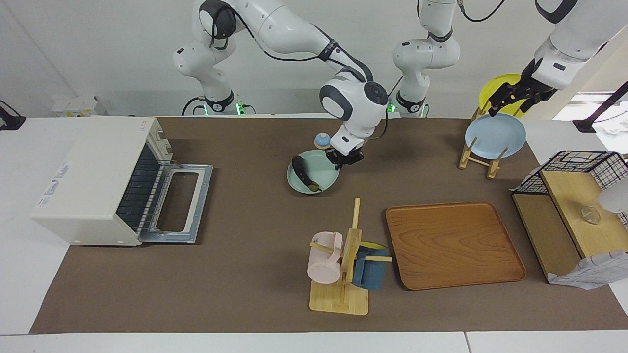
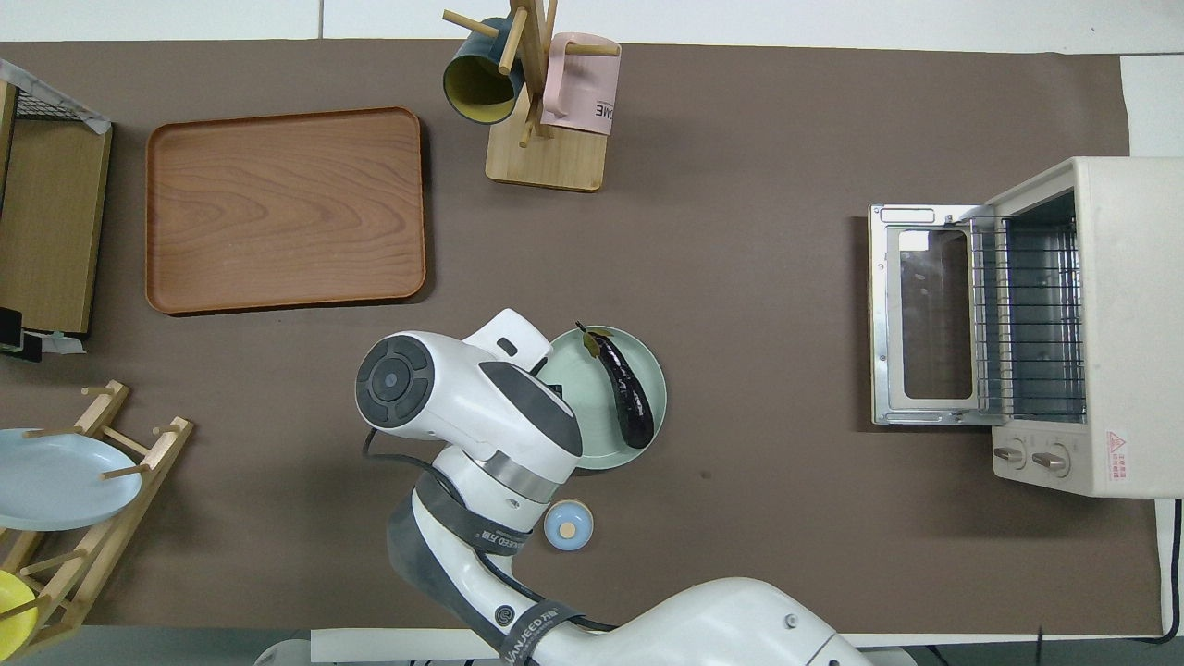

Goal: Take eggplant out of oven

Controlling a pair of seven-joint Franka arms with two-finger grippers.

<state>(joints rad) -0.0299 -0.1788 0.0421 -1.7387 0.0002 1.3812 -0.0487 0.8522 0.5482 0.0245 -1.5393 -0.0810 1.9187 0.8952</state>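
Now the eggplant point(image 1: 304, 174) lies just beside the right gripper point(image 1: 344, 161).

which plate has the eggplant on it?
The pale green plate lying flat mid-table, under the right hand; the eggplant lies across it. The light blue plate and yellow plate stand in the wooden rack.

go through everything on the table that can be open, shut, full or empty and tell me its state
oven: door down flat, open; wire rack bare.
eggplant: lying on the green plate, out of the oven.
wooden tray: bare.
right gripper: low over the plate's rim.
left gripper: raised over the dish rack, moving.
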